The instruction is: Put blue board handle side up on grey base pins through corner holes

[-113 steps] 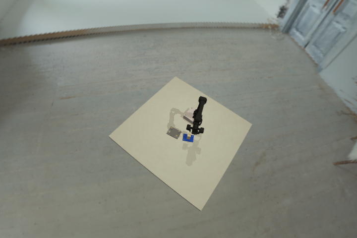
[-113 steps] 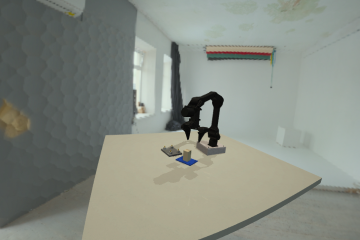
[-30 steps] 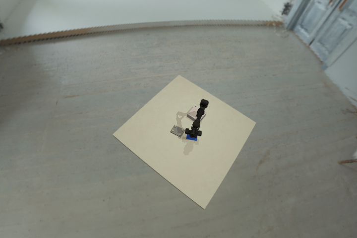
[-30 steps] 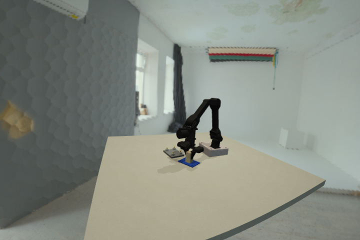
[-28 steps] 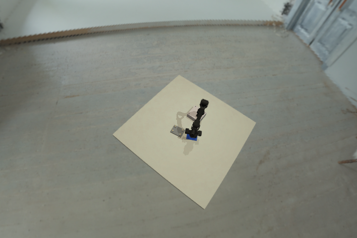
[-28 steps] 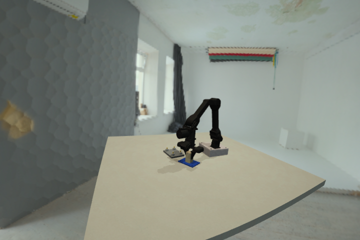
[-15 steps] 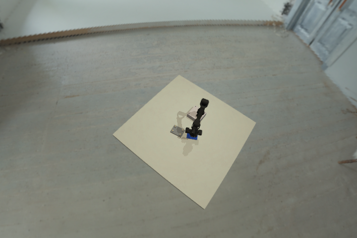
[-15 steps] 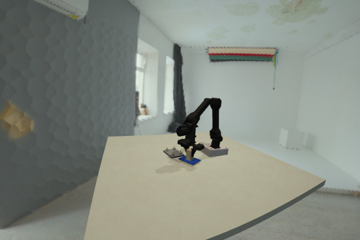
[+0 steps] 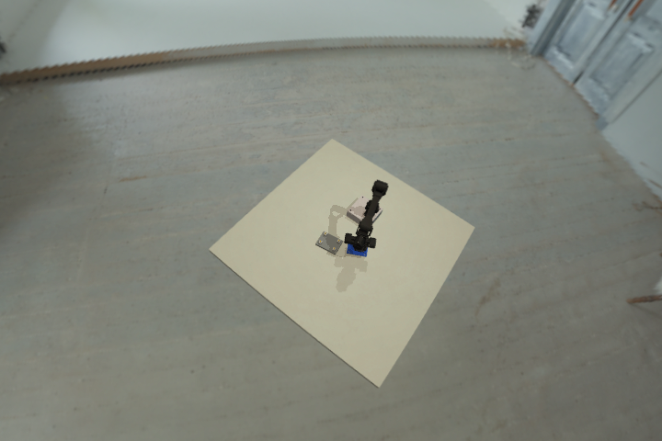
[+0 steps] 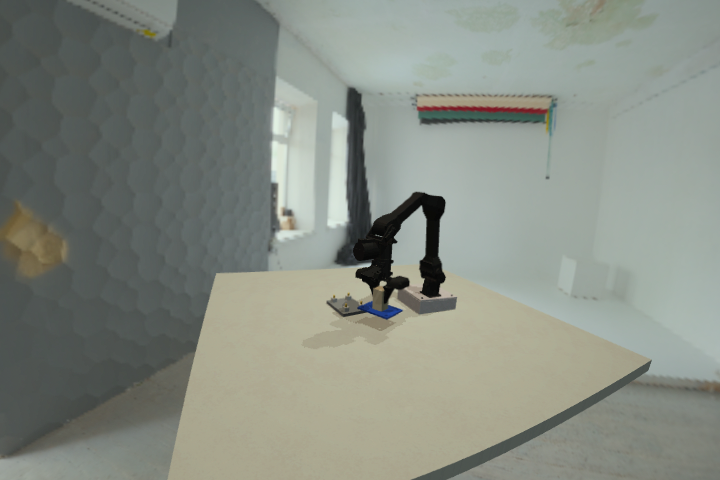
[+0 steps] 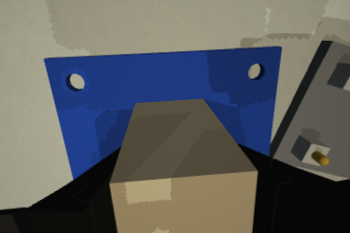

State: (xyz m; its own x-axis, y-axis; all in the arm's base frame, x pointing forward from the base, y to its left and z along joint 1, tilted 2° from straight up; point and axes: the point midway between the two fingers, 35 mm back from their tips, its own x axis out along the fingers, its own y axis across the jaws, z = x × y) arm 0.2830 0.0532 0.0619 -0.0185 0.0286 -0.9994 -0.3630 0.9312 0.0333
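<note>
The blue board point(image 9: 358, 252) point(image 10: 388, 313) point(image 11: 158, 78) hangs roughly level, a little above the table, with its shadow apart below it. Its square tan handle point(image 10: 378, 300) point(image 11: 183, 209) points up. My gripper point(image 10: 381, 298) point(image 11: 174, 149) is shut on the handle. Two far corner holes show in the wrist view; the fingers and handle hide the near ones. The grey base point(image 9: 329, 243) point(image 10: 336, 304) point(image 11: 324, 116) lies beside the board, left of it in the top and exterior views and right in the wrist view. A gold pin point(image 11: 320, 158) stands on its near post.
The pale table point(image 9: 379, 333) point(image 10: 315, 396) carries everything. The arm's light mounting block point(image 9: 356, 209) point(image 10: 435, 305) is behind the board, to the right of it in the exterior view. The arm's shadow falls across the table.
</note>
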